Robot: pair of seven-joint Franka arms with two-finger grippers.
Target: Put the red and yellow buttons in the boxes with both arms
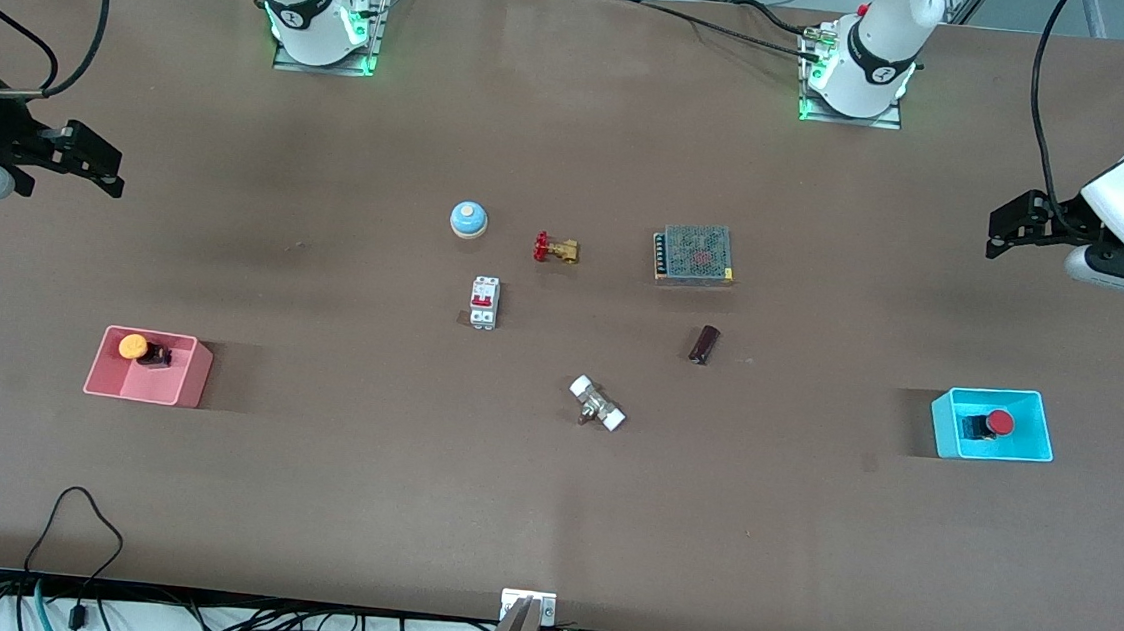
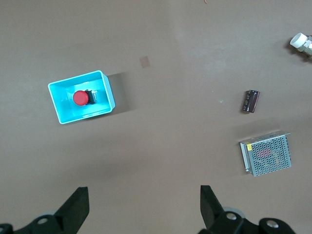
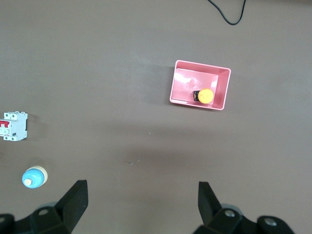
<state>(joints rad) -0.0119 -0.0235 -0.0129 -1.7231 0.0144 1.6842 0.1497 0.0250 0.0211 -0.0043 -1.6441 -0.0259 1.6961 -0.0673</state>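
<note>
The yellow button (image 1: 133, 347) lies inside the pink box (image 1: 188, 378) toward the right arm's end of the table. The red button (image 1: 1000, 423) lies inside the cyan box (image 1: 1040, 435) toward the left arm's end. My right gripper (image 1: 104, 166) hangs open and empty above bare table, farther from the front camera than the pink box. My left gripper (image 1: 998, 232) hangs the same way near the cyan box, open and empty. The left wrist view shows the red button (image 2: 80, 97) in the cyan box (image 2: 105, 90). The right wrist view shows the yellow button (image 3: 206, 95) in the pink box (image 3: 184, 84).
In the middle of the table sit a blue bell (image 1: 468, 219), a white breaker (image 1: 484, 302), a red-and-brass valve (image 1: 555, 249), a metal mesh power supply (image 1: 694, 254), a dark cylinder (image 1: 704, 345) and a white-capped fitting (image 1: 597, 404). A black cable (image 1: 80, 518) loops over the near edge.
</note>
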